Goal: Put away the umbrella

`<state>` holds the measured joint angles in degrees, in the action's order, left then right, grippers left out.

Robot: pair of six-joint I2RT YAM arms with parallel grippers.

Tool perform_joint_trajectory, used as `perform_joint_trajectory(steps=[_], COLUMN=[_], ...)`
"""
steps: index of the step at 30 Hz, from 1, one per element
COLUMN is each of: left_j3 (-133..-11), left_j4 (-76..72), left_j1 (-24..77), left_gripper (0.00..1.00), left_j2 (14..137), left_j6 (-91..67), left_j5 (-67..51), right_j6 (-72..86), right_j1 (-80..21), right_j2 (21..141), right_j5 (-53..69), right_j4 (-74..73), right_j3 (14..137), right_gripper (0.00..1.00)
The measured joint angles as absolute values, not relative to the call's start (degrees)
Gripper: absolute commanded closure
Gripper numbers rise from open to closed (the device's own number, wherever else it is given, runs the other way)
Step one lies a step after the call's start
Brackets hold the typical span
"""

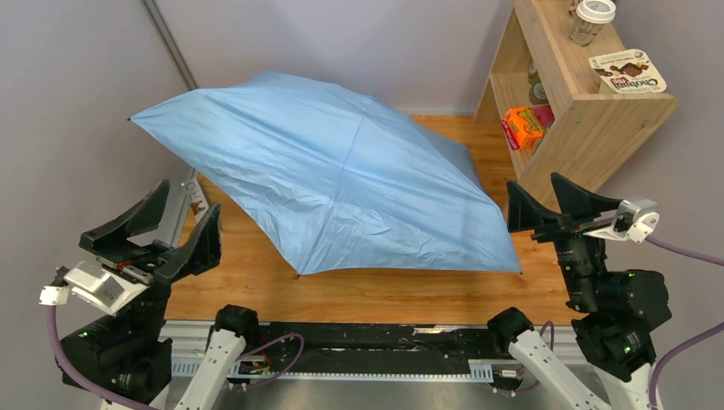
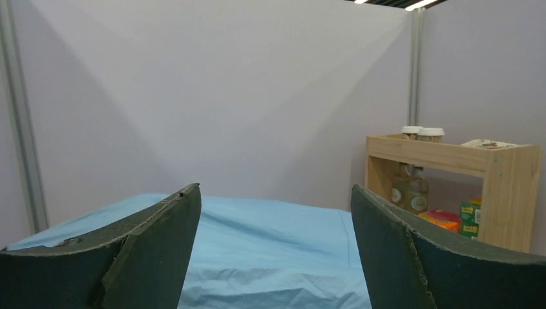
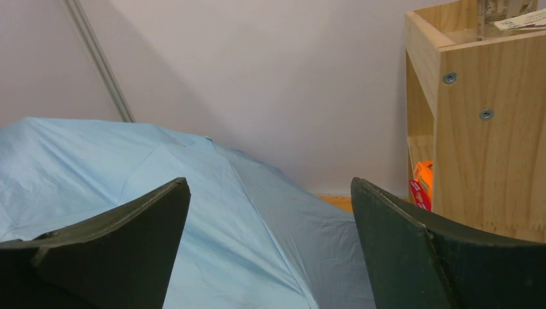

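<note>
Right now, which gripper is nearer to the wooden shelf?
Right. The right gripper is in front of the wooden shelf; the left gripper is across the umbrella from it.

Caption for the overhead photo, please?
Open sky-blue fabric umbrella on the wooden table between the open left gripper and open right gripper.

Pale grey walls [image 1: 410,51] all round, metal post [image 1: 168,38] in the far-left corner. Wooden bench [image 1: 256,278] below. At far right, wooden shelf unit [image 1: 598,137] holding a jar [image 1: 592,19] and an orange box [image 1: 522,126].
</note>
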<state>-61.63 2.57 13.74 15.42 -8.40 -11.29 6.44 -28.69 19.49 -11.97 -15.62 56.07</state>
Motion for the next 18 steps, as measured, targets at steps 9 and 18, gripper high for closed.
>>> perform_joint_trajectory(steps=[9, 18], left_j3=[-66.28, -49.95], left_j4=[36.62, 59.51], left_j1=[13.74, 13.74], left_gripper=[0.13, 0.04], left_j2=[14.31, 17.26], left_j6=[-23.75, -46.24], left_j5=[26.48, 41.43], right_j6=[7.62, 7.92], right_j1=[-28.69, -28.69], right_j2=[21.34, 21.52], right_j5=[-12.78, -10.81], right_j4=[-15.81, -16.32], right_j3=[56.99, 56.01], right_gripper=[0.0, 0.0])
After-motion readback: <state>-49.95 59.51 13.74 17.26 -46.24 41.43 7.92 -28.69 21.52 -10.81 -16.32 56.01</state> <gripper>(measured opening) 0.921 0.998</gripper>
